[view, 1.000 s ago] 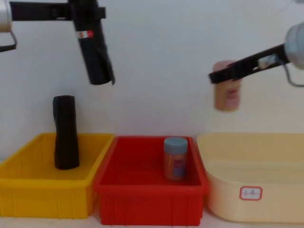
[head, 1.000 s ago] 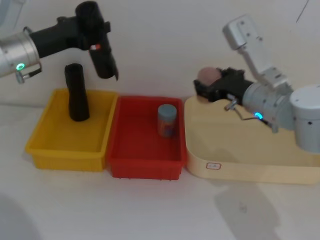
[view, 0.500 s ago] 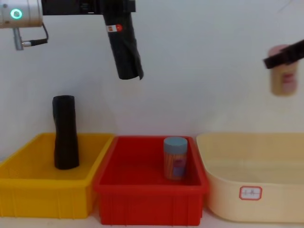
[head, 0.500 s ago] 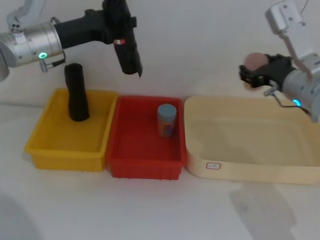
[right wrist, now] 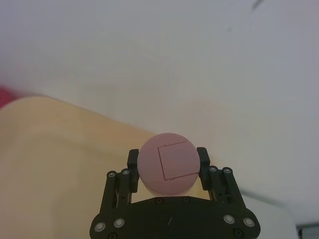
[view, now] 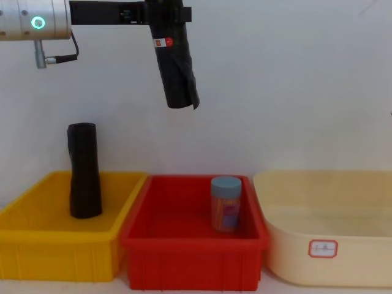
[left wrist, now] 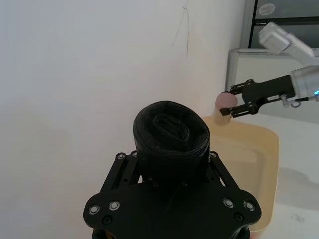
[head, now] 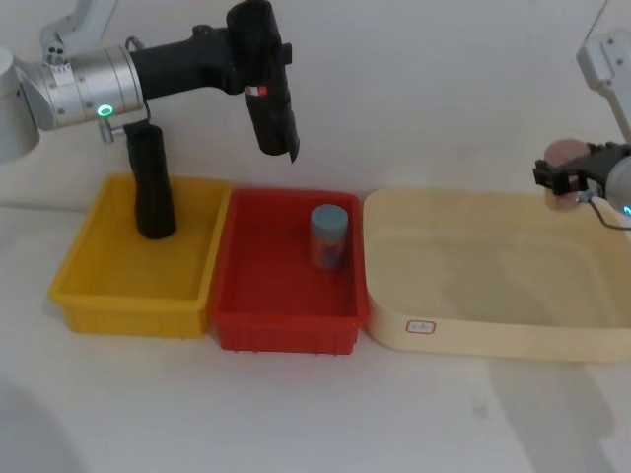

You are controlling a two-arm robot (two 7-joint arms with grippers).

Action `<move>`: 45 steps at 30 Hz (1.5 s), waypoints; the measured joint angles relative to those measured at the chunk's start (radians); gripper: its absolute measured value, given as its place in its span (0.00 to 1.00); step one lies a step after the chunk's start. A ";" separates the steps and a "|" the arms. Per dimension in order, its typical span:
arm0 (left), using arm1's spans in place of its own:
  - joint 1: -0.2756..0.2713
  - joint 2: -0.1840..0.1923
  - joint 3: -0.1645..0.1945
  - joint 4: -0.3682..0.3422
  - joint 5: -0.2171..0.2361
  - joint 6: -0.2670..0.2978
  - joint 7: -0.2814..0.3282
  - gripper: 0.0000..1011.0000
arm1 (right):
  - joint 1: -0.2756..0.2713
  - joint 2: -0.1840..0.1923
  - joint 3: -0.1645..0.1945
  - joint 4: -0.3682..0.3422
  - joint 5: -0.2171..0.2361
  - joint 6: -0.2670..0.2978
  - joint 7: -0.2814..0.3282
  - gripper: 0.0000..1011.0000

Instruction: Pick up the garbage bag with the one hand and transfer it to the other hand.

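The garbage bag (head: 274, 123) is black with a small red and white sticker (view: 162, 43). The left pincer (head: 254, 59) is black, on a silver arm with a green ring (head: 103, 111). The right pincer (head: 562, 179) is black too, and its bottle (right wrist: 168, 170) is pink. The yellow bin (head: 128, 296) has a plain black roll (head: 152, 187). The red bin (head: 286, 330) has a can (head: 328, 236) with a blue lid. The tray (head: 493, 340) is cream. The worktop (head: 296, 414) is white.

The left gripper (head: 254, 51) carried the garbage bag (head: 273, 113) rightward (toward the red bin (head: 286, 333)); the right gripper (head: 560, 181) swung its bottle (head: 565, 153) outward.
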 joint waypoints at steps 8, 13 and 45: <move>-0.010 -0.007 0.009 0.016 0.001 -0.006 -0.012 0.39 | 0.014 -0.013 0.018 0.097 0.019 -0.004 0.028 0.66; -0.014 -0.010 0.013 0.023 0.001 -0.008 -0.017 0.39 | 0.016 -0.025 0.028 0.141 0.028 -0.013 0.039 0.66; -0.038 -0.048 0.040 0.064 0.011 -0.042 -0.034 0.39 | 0.008 -0.036 0.036 0.180 0.038 -0.036 0.077 0.99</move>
